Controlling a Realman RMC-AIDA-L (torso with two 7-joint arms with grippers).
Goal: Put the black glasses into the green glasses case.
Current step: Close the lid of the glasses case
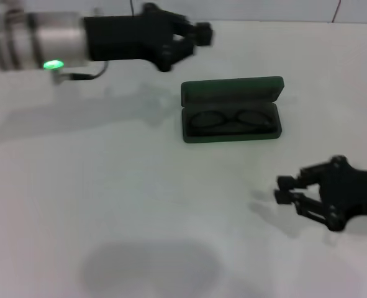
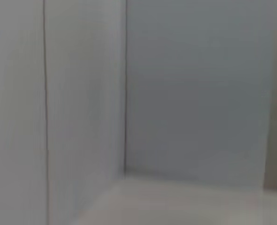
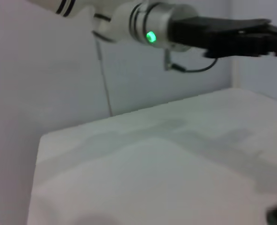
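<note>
The green glasses case (image 1: 231, 92) lies open on the white table, right of centre toward the far side, with its lid standing up at the back. The black glasses (image 1: 233, 120) lie folded inside its tray. My left gripper (image 1: 203, 35) is raised above the table to the far left of the case, apart from it, with its fingers together and nothing in them. It also shows in the right wrist view (image 3: 275, 39). My right gripper (image 1: 283, 189) is low over the table to the near right of the case, slightly open and empty.
Besides the glasses case, the white table (image 1: 108, 205) carries only shadows. A pale wall with thin dark seams stands behind the table's far edge. The left wrist view shows only wall panels (image 2: 190, 93) and a strip of the table.
</note>
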